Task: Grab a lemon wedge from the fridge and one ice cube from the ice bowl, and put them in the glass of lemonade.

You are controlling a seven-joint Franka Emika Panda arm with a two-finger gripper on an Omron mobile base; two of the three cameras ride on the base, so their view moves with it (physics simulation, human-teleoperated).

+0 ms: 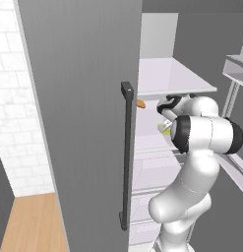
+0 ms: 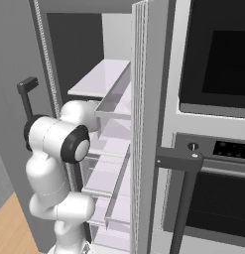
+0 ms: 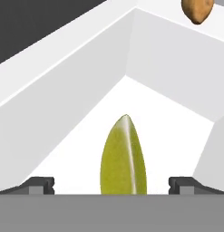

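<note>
The fridge point(image 1: 78, 98) stands open, and my arm reaches onto one of its white shelves point(image 3: 177, 136). A yellow lemon wedge point(image 3: 123, 156) lies on that shelf, its thin edge facing the hand. My gripper point(image 3: 111, 185) is open, with one fingertip point(image 3: 41, 185) on each side of the wedge and well apart from it. From the left base view, a bit of the lemon wedge point(image 1: 165, 128) peeks out beside the arm's elbow. The ice bowl and the glass of lemonade are out of view.
A small orange piece point(image 3: 197, 10) lies farther back on the same shelf, also visible as the orange piece point(image 1: 140, 104) by the door's edge. The fridge door's dark bar handle point(image 1: 126, 157) is left of the arm. An oven point(image 2: 218, 74) stands right of the fridge.
</note>
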